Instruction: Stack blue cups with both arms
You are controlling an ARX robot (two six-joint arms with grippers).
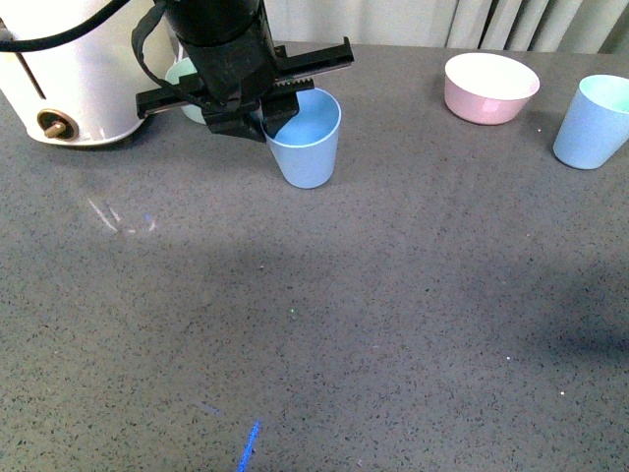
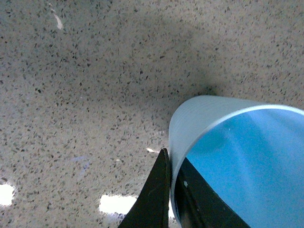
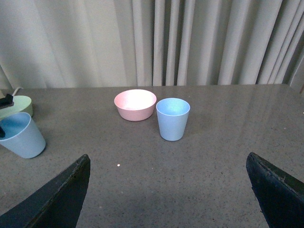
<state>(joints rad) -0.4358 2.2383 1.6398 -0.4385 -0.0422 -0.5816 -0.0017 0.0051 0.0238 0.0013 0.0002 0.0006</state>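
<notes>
Subject: first blue cup (image 1: 307,147). It stands upright on the tabletop (image 1: 344,324), well to the left of the pink bowl (image 1: 491,88), mouth up and nothing inside it. The left end effector (image 1: 267,123) straddles the rim on the side away from the pink bowl. In the left wrist view one finger lies against the outer wall and the other sits inside, so we read it as clamped on that wall. We cannot tell whether the base has left the tabletop.

Second blue cup (image 1: 593,123): upright, just beside the pink bowl on its right, untouched. The right end effector (image 3: 167,156) is released, its fingers spread wide, and it sits well short of this cup, which it faces.

A mint green bowl (image 3: 16,105) sits far left of the pink bowl, just behind the gripped cup.

Progress, our judgement: early. One grasp looks made. The cups are well apart, so all of the carrying, aligning and nesting is left.
</notes>
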